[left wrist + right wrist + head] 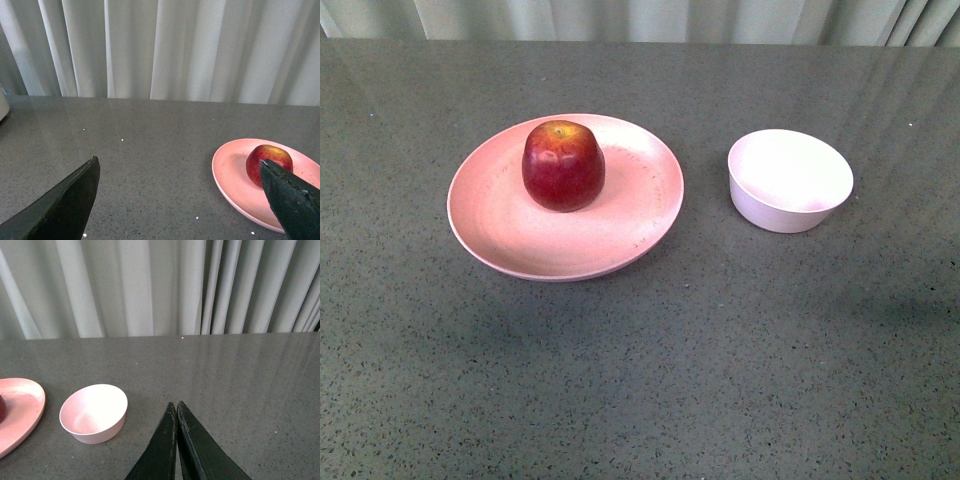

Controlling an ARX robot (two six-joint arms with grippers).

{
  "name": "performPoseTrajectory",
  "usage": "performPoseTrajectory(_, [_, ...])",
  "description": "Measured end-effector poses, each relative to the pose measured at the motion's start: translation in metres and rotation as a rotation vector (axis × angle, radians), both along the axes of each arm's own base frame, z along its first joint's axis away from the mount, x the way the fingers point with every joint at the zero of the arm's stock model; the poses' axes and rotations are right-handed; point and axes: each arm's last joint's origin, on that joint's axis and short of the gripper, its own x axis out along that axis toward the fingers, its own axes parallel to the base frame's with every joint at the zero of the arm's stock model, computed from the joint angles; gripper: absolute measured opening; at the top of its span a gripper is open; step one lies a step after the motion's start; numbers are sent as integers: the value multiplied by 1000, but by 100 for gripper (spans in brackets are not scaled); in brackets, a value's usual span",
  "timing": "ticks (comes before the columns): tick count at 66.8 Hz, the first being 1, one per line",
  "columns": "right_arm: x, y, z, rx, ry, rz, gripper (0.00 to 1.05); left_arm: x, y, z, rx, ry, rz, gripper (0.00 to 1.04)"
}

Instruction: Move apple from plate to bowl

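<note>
Dark-red apple (pixel 563 165) sits on the pink plate (pixel 510 238), a bit back of centre, stem dimple up. The bowl (pixel 790 180) stands empty, apart from the plate, to its right. Neither arm shows in front view. Fruit is round, so no long axis to line up w/.

Left wrist view: my left gripper (pixel 178 162) has jaws spread wide, nothing btwn them. Apple (pixel 267 154) lies ahead and off to one side, partly behind one finger (pixel 292 200), not btwn the two. Plate (pixel 232 175) is under it.

Right wrist view: my right gripper (pixel 176 406) has tips pressed together, holding nothing. Bowl (pixel 93 412) is near, ahead and to the side. Plate (pixel 20 410) lies beside it, w/ only a sliver of apple at the frame edge.

Judgement: left arm is nearer the apple and is the open one. It needs a sideways shift toward the plate to centre the fruit btwn the fingers.
</note>
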Motion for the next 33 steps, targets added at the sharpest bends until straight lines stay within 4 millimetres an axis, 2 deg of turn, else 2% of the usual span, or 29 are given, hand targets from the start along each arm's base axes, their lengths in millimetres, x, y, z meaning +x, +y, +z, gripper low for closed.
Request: performPoseTrajectory(33, [-14,0,0,0,-3,0,2,0,0,0,0,0,0,96])
